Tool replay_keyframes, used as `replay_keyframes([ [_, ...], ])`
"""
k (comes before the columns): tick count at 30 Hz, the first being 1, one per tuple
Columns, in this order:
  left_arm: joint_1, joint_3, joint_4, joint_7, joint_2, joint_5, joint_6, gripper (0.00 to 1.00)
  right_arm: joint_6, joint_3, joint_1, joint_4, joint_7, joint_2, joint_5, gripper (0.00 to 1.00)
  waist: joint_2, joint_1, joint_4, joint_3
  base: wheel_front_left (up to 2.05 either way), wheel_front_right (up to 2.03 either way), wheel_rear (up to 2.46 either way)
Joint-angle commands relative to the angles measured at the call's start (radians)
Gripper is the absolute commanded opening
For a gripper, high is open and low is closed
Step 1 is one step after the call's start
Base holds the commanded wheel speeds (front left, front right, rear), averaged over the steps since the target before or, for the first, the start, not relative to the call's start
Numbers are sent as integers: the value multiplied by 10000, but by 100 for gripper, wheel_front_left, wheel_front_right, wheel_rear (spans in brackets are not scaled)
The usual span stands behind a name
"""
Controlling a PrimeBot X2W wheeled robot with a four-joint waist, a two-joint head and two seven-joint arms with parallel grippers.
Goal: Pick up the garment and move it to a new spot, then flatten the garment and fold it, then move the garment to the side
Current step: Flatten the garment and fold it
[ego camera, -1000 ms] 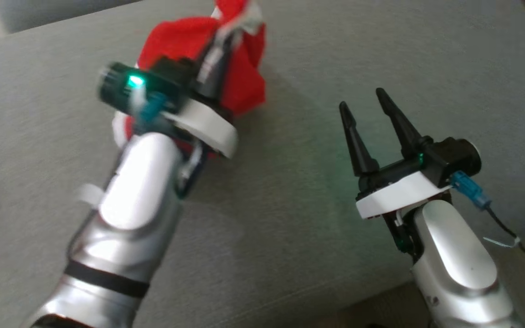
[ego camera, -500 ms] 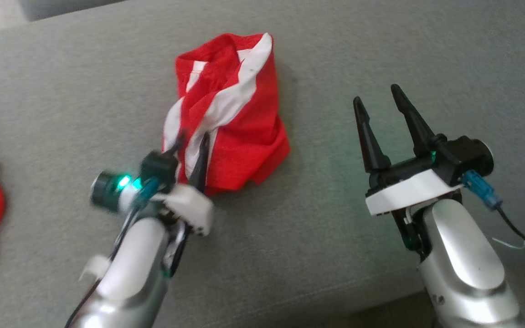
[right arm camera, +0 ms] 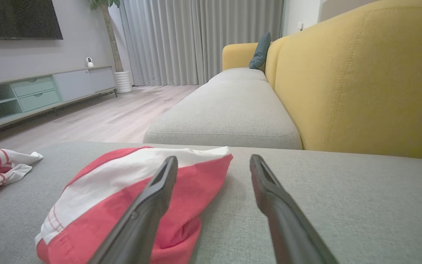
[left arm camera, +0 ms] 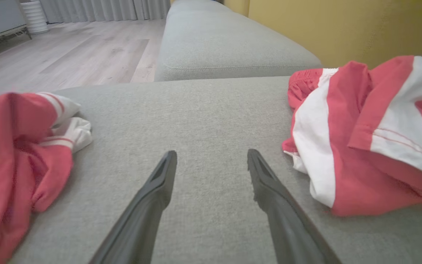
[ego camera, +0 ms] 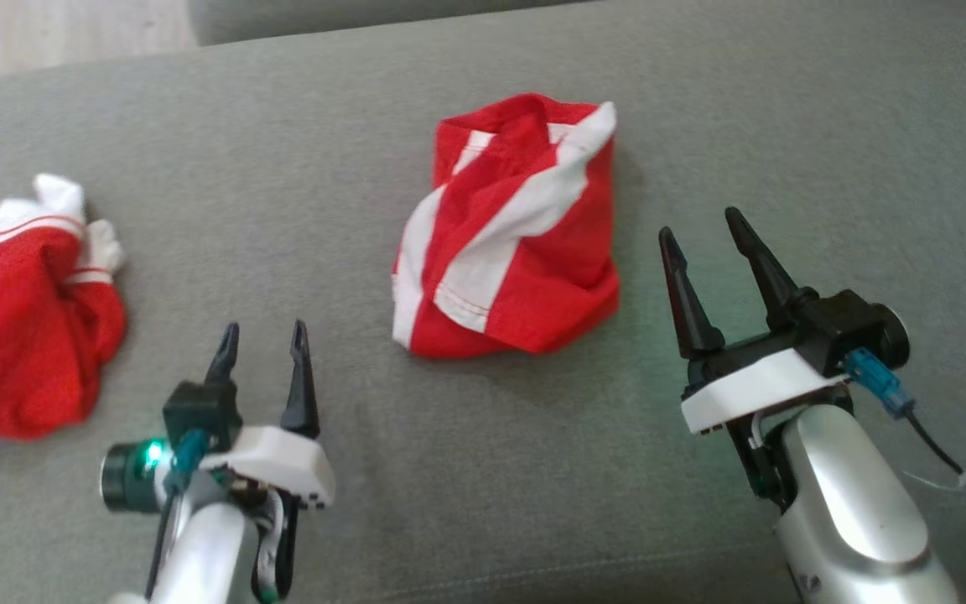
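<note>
Nearest to me, at the lower left of the head view, my left pincer [ego camera: 263,331] has its two fingers wide apart with nothing between them. It is over a bare part of the grey sofa seat [ego camera: 466,470]. At the lower right, my right pincer [ego camera: 701,226] is also wide and holds nothing.

A little further on, between the two pincers, lies the garment [ego camera: 508,252]. It is red with broad white stripes, and it sits crumpled in a loose heap on the seat, not flat. It is near the fingers of the right pincer, on their left side, and apart from the left pincer. In the right wrist view one finger of that pincer crosses in front of the cloth, but I cannot tell if it touches.

A second red and white cloth [ego camera: 22,335] lies at the left end of the seat, well apart from the garment.

Behind, I see another grey cushion [right arm camera: 229,110], the yellow backrest [right arm camera: 361,73], the wooden floor [left arm camera: 86,47] and grey curtains [right arm camera: 196,36].
</note>
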State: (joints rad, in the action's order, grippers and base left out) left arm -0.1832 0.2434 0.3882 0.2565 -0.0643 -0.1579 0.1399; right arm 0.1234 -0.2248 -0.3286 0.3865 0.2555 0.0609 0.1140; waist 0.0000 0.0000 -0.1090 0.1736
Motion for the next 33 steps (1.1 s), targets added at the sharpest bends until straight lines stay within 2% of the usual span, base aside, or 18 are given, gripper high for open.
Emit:
replay_keyframes([
  [1,-102,-375,-398,53,-37,142,-17,100,73,-155,-29,-271,63,-106,-31,100,0,0,212,-81,0,0,0],
  [5,14,-404,-578,53,62,166,-350,100,73,-115,-55,-258,63,-106,-56,100,0,0,396,20,0,0,0],
  [9,-159,-44,-714,53,122,57,-907,100,73,-145,-118,-248,63,-106,-51,100,0,0,359,154,0,0,0],
  [12,-354,603,-799,53,135,-483,-1383,100,73,-199,-183,-233,63,-106,-37,100,0,0,136,280,0,0,0],
  [16,-725,1594,-755,53,138,-1237,-1762,100,73,-164,-282,-252,63,-106,-60,100,0,0,-224,485,0,0,0],
  [23,-1242,2402,61,53,139,-2357,-1653,100,73,-118,-430,-326,63,-106,-53,100,0,0,-847,774,0,0,0],
  [27,-1470,2389,202,53,140,-2690,-1642,100,73,-14,-518,-436,63,-106,-2,100,0,0,-1030,1002,0,0,0],
  [33,-1589,2257,-273,53,140,-3015,-1878,100,73,21,-566,-484,63,-106,50,100,0,0,-1043,1192,0,0,0],
])
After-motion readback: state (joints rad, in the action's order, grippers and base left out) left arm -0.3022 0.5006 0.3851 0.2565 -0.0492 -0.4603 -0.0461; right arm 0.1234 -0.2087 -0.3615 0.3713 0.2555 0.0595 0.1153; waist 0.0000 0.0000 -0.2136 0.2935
